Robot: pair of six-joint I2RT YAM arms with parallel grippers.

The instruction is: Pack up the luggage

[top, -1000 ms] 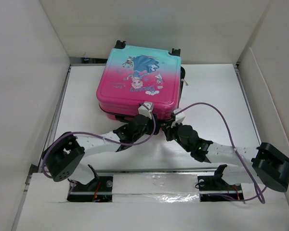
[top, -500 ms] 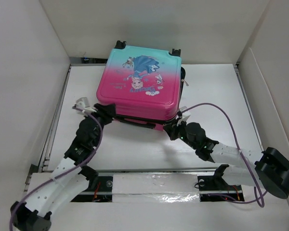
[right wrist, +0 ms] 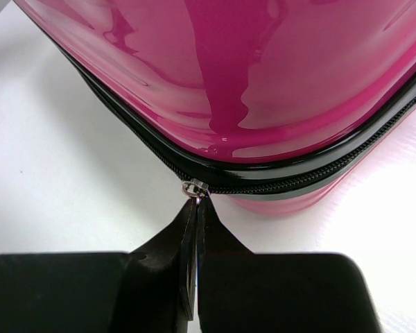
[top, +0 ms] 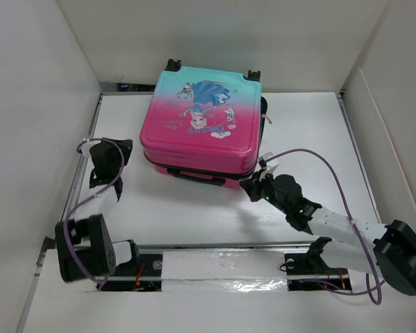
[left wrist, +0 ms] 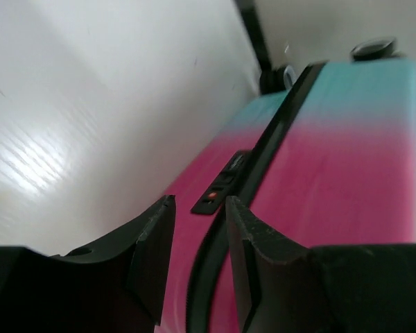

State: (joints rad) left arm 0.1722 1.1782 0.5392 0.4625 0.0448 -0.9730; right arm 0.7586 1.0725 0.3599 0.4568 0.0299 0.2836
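One suitcase (top: 201,128), closed, lies flat at mid-worktop (top: 319,132), two wheels (top: 172,64) toward 12 o'clock. Shell lettering unreadable. Right claw (right wrist: 195,205) clenched on the zipper pull (right wrist: 191,188) at the 5 o'clock corner. Left claw (left wrist: 199,205) parted, empty, at 9 o'clock.

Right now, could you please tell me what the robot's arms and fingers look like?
Both the left arm and right arm have white links with black joint housings, and a purple cable loops along each. The left gripper has black fingers with pointed tips; those of the right gripper also taper to a point.
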